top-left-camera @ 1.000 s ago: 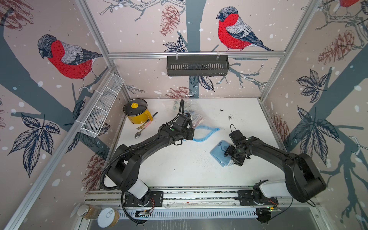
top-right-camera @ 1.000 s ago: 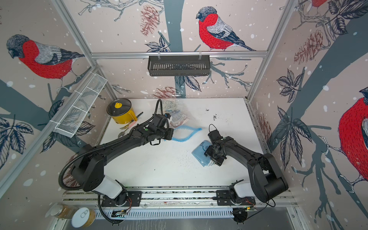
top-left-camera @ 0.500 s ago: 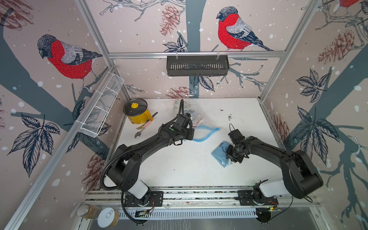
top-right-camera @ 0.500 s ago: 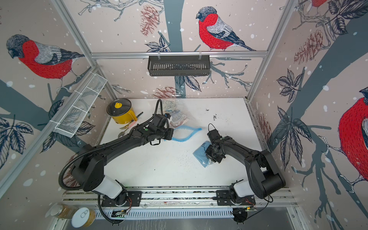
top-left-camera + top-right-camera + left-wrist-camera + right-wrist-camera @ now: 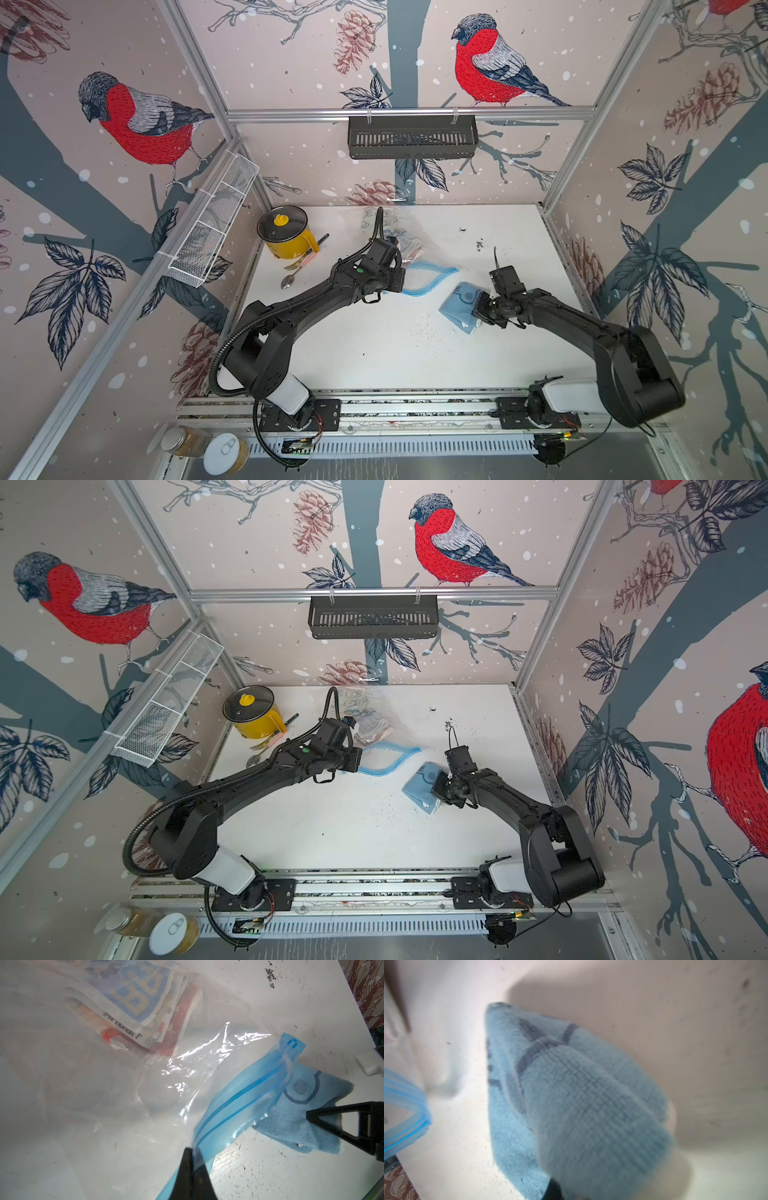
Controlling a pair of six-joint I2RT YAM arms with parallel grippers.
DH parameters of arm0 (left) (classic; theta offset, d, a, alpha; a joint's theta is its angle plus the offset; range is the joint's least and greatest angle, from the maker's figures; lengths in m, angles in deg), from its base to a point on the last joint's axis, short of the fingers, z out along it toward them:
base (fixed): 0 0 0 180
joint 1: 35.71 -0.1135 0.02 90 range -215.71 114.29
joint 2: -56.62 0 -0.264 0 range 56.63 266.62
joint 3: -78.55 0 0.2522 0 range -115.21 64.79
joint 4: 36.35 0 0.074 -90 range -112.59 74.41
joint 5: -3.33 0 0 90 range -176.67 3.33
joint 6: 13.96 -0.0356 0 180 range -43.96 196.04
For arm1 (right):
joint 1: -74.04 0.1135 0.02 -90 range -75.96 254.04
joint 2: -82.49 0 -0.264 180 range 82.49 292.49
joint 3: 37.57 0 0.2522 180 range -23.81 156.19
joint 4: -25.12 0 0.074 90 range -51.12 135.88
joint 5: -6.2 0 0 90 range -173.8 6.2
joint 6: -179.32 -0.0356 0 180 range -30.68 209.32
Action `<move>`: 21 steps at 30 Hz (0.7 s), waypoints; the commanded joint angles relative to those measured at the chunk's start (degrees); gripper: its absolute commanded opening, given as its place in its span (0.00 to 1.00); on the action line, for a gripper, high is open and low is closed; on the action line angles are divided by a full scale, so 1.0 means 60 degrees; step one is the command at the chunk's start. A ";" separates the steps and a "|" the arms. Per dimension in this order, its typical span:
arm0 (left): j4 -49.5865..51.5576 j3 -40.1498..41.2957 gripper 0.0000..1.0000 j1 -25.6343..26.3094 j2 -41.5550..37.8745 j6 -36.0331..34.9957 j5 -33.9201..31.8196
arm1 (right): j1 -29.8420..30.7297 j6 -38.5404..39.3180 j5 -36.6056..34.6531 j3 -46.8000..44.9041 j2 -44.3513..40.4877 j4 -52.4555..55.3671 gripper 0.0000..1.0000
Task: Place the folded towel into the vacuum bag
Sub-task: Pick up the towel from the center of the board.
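The folded towel (image 5: 456,306) is light blue with dark blue lines and lies bunched on the white table at the right of centre. My right gripper (image 5: 478,311) is shut on its right edge; in the right wrist view the towel (image 5: 581,1095) fills the space in front of the jaws. The vacuum bag (image 5: 422,254) is clear and crinkly and lies at the back middle. Its blue zip strip (image 5: 239,1103) gapes in a loop towards the towel (image 5: 301,1128). My left gripper (image 5: 192,1154) is shut on that strip and holds it off the table.
Other folded cloths (image 5: 135,1001) lie inside the bag. A yellow pot (image 5: 286,237) with a spoon and fork (image 5: 297,266) beside it stands at the back left. A white wire basket (image 5: 212,224) hangs on the left wall, a black shelf (image 5: 411,137) on the back wall.
My right gripper has closed on the towel, which has bunched up and shifted slightly towards the bag. The left arm and the bag's strip have not moved.
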 commanded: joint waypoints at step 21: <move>0.0179 -0.1142 0.00 0.0504 0.0658 0.0422 -0.0208 | -0.0553 0.1311 0.4861 0.0446 -0.2192 -0.0074 0.00</move>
